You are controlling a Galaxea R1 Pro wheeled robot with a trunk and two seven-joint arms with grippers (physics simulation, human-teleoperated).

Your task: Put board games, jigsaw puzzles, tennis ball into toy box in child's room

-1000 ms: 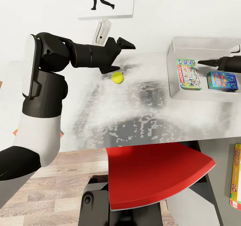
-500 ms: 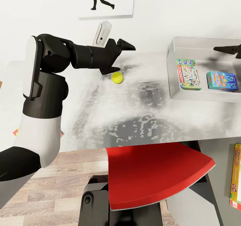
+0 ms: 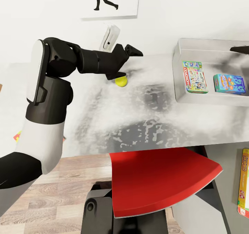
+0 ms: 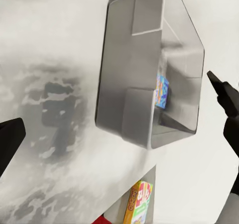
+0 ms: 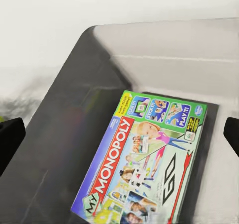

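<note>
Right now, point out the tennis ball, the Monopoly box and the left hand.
tennis ball [image 3: 121,82], head view, on its lit front.
Monopoly box [image 5: 144,164], right wrist view, middle of the printed lid.
left hand [image 3: 128,62], head view, midway between its fingertips.

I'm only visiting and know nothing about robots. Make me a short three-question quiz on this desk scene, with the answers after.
1. True or false: the tennis ball lies inside the toy box.
2. How many game boxes lie in the toy box? A) one B) two C) three
3. Fill in: the left gripper is beside the ____, fingers apart.

Key
1. False. It sits on the table, left of the box.
2. B: the Monopoly box and the small blue box. The Skip-Bo box lies outside, at the head view's right edge.
3. Tennis ball.
</note>
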